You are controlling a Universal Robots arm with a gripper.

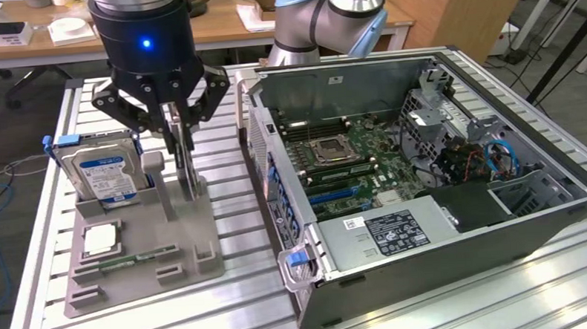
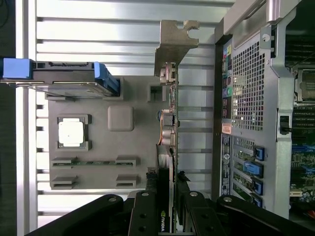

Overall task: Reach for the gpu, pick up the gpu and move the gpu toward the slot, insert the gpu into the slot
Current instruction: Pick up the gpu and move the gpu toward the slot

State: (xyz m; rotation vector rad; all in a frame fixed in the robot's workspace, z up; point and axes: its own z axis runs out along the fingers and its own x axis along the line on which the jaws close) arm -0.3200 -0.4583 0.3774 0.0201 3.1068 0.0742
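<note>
The gpu (image 1: 188, 180), a thin dark card, stands on edge in the grey holder (image 1: 148, 245) on the exterior view's left. My gripper (image 1: 179, 143) comes down on it from above, with a black finger pressed against each face of the card's upper edge, so it is shut on the card. The card's lower edge still sits at the holder. Seen edge-on in the wrist view, the gpu (image 2: 170, 98) runs from its silver bracket (image 2: 174, 44) to my fingers (image 2: 147, 201). The blue slots (image 1: 330, 195) lie on the motherboard inside the open computer case (image 1: 425, 225).
The holder also carries a blue-labelled hard drive (image 1: 104, 173) standing upright, a square processor chip (image 1: 98, 238) and a narrow memory stick (image 1: 139, 257). The case's rear wall (image 1: 263, 158) rises between the holder and the motherboard. The second arm's base (image 1: 317, 22) stands behind.
</note>
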